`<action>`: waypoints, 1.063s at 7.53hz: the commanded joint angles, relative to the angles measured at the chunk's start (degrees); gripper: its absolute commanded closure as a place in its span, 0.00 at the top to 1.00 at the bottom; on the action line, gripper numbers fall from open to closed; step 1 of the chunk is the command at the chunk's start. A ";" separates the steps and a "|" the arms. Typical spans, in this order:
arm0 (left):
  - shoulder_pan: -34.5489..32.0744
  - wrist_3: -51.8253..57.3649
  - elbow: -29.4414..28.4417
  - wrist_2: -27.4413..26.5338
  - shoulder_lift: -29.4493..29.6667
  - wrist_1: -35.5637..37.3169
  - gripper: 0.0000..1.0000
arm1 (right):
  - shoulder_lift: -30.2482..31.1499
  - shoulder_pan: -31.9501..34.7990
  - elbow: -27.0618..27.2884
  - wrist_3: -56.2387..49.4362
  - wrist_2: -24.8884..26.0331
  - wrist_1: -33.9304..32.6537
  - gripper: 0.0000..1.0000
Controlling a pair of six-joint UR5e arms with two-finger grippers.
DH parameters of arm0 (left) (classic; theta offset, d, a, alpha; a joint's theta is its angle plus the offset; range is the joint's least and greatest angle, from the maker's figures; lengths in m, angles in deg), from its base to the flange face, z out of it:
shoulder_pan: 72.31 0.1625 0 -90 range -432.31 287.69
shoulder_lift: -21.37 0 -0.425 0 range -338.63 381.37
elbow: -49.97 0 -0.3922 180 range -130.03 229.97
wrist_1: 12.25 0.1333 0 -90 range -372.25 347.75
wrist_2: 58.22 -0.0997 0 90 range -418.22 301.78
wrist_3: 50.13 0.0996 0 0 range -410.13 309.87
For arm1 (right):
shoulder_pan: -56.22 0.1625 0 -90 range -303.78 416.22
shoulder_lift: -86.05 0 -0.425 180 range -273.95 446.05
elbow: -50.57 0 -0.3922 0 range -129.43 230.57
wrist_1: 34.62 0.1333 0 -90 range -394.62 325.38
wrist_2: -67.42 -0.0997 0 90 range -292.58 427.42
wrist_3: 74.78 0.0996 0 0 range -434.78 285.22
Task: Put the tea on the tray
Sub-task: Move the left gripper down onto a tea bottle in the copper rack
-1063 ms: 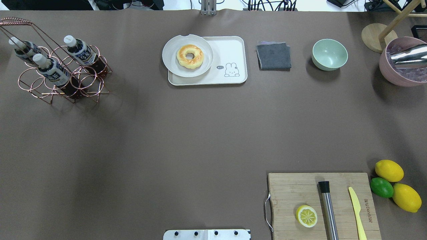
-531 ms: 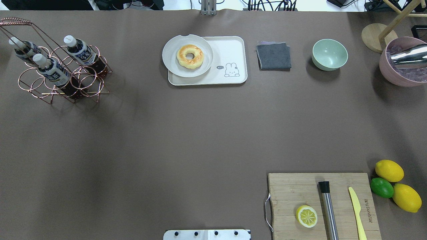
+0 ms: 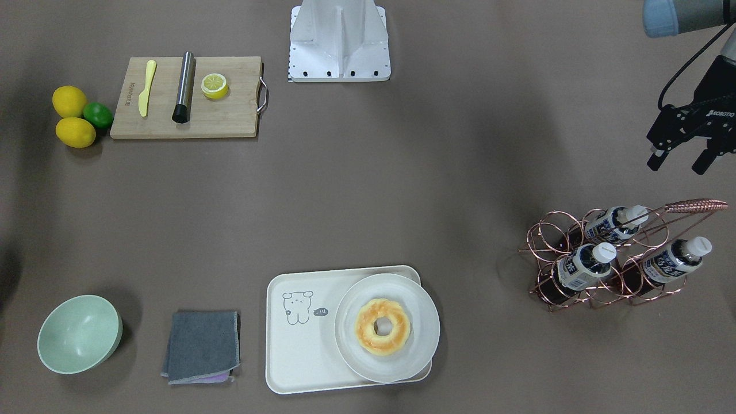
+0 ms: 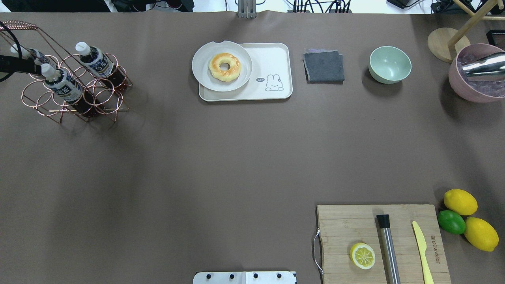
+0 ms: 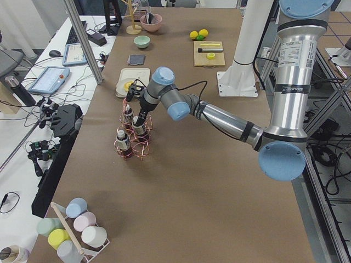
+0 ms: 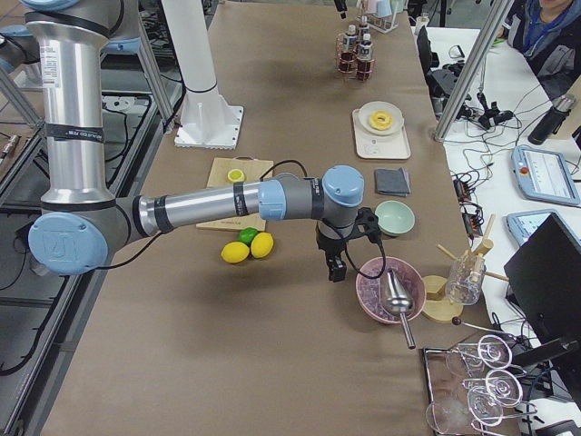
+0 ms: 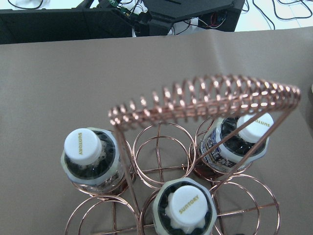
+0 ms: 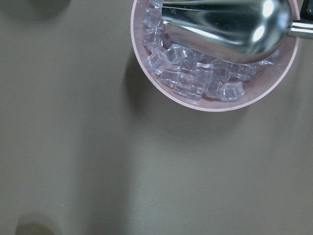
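Three tea bottles with white caps stand in a copper wire rack (image 4: 106, 92) at the table's far left: one at the rack's right (image 4: 94, 59), one in the middle (image 4: 61, 83), one at the left edge (image 4: 27, 55). The left wrist view looks down on their caps (image 7: 186, 206). My left gripper (image 3: 678, 162) is open and empty, hovering above and beside the rack's handle; a dark part of it shows at the overhead view's left edge (image 4: 15, 66). The cream tray (image 4: 272, 59) lies at the far centre. My right gripper (image 6: 336, 265) hangs near the pink ice bowl, open and empty.
A round plate (image 4: 202, 59) with a donut (image 4: 225, 66) covers the tray's left half. A grey cloth (image 4: 323, 66), a green bowl (image 4: 389, 64) and the pink ice bowl (image 4: 465, 92) with a scoop lie to the right. A cutting board (image 4: 343, 225) and lemons (image 4: 460, 201) are near right.
My left gripper has come into the overhead view at the left edge, over the bottle rack. Nothing else has moved.
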 commanded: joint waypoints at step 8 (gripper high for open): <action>2.73 0.05 -6.50 -2.75 4.43 -2.41 0.56 | -0.27 0.00 -0.07 -0.05 0.07 0.01 1.00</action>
